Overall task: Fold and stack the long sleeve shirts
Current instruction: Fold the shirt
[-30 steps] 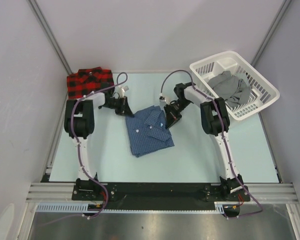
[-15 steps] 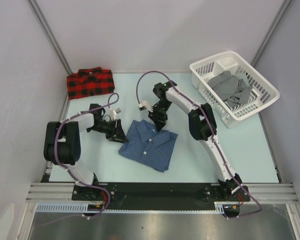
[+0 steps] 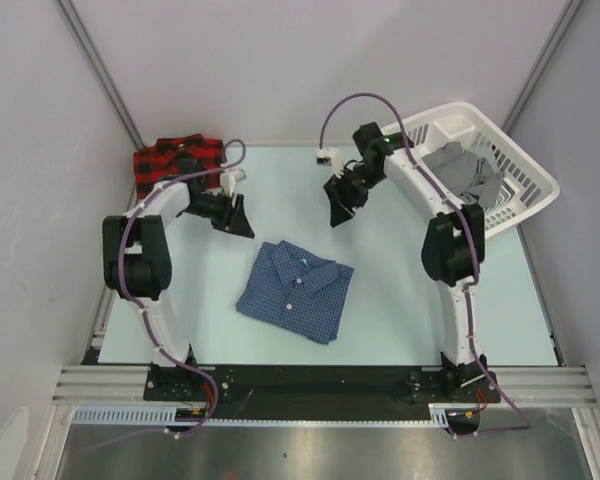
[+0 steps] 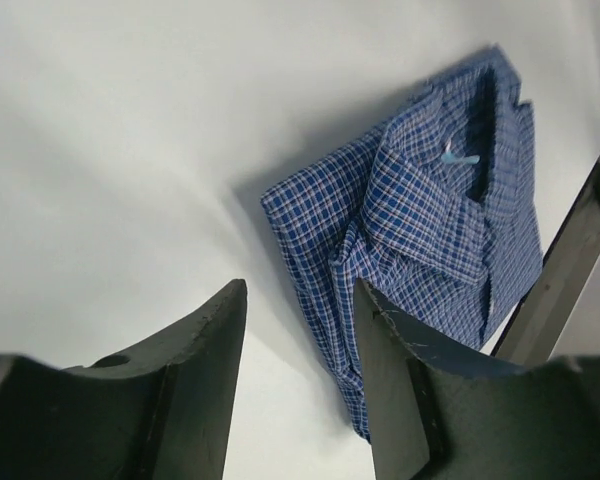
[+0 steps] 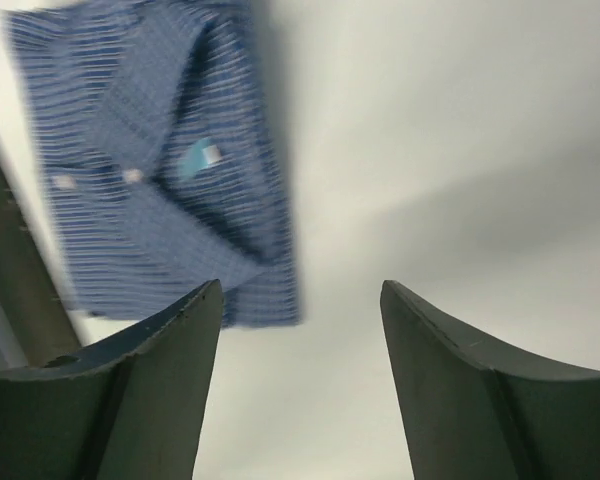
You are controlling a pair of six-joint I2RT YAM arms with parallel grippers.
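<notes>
1. I see the dark blue check shirt (image 3: 295,292) folded into a neat rectangle on the pale table (image 3: 400,290), near the middle and a little towards the near edge. Its collar faces the far side and the white buttons face up
2. The red-and-black plaid shirt (image 3: 170,163) lies folded at the far left corner of the table, well apart from the blue one, so the two are not stacked
3. My left gripper (image 3: 237,218) hangs just right of the plaid shirt and on the far left side of the blue shirt, touching neither. In the left wrist view its fingers (image 4: 195,380) stand apart with only bare table and the edge of the blue shirt below them, so it is empty and unclosed
4. My right gripper (image 3: 337,208) hangs over bare table on the far side of the blue shirt, left of the white laundry basket (image 3: 515,145). The right wrist view is blurred, but it shows the fingers (image 5: 450,380) spread wide with nothing held
5. A grey garment (image 3: 465,175) lies crumpled inside the basket at the far right
</notes>
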